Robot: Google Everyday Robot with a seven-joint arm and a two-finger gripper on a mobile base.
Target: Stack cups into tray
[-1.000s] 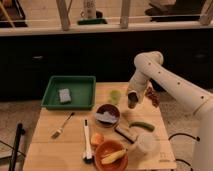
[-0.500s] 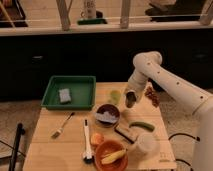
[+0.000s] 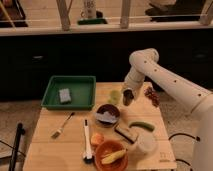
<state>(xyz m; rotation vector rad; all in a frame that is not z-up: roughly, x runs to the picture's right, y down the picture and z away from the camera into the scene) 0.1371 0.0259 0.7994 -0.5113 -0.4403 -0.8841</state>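
One white, smooth-shelled arm reaches in from the right over a pale wooden table [image 3: 50, 145], and its gripper [image 3: 128, 98] hangs well above the far middle of the tabletop, fingers pressed together. Whether they pinch anything cannot be made out: the dark tip blends with whatever lies under it, and the grey metal cup cannot be picked out anywhere. Just left of the gripper stands the pale yellow-green cup [image 3: 115, 96], translucent and round.

At the far left corner sits the green tray [image 3: 75, 82], rectangular plastic with raised sloping sides, and in it lies a small grey block [image 3: 65, 95] with a dull, spongy look. Both the cup and the gripper are outside the tray, to its right.

Nearer the middle is a dark round bowl [image 3: 107, 115] with something pale inside, too blurred to name. A metal fork [image 3: 62, 125] lies left of it. A long white-handled utensil [image 3: 87, 141] runs toward the near edge, its dark end indistinct. A round orange bowl [image 3: 110, 153] holds a yellow curved piece. A green elongated vegetable [image 3: 142, 126], a dark rectangular block [image 3: 126, 133] and a cloudy clear container [image 3: 145, 143] sit on the right. A reddish-brown knobbly cluster [image 3: 151, 95] lies at the far right, partly behind the arm.
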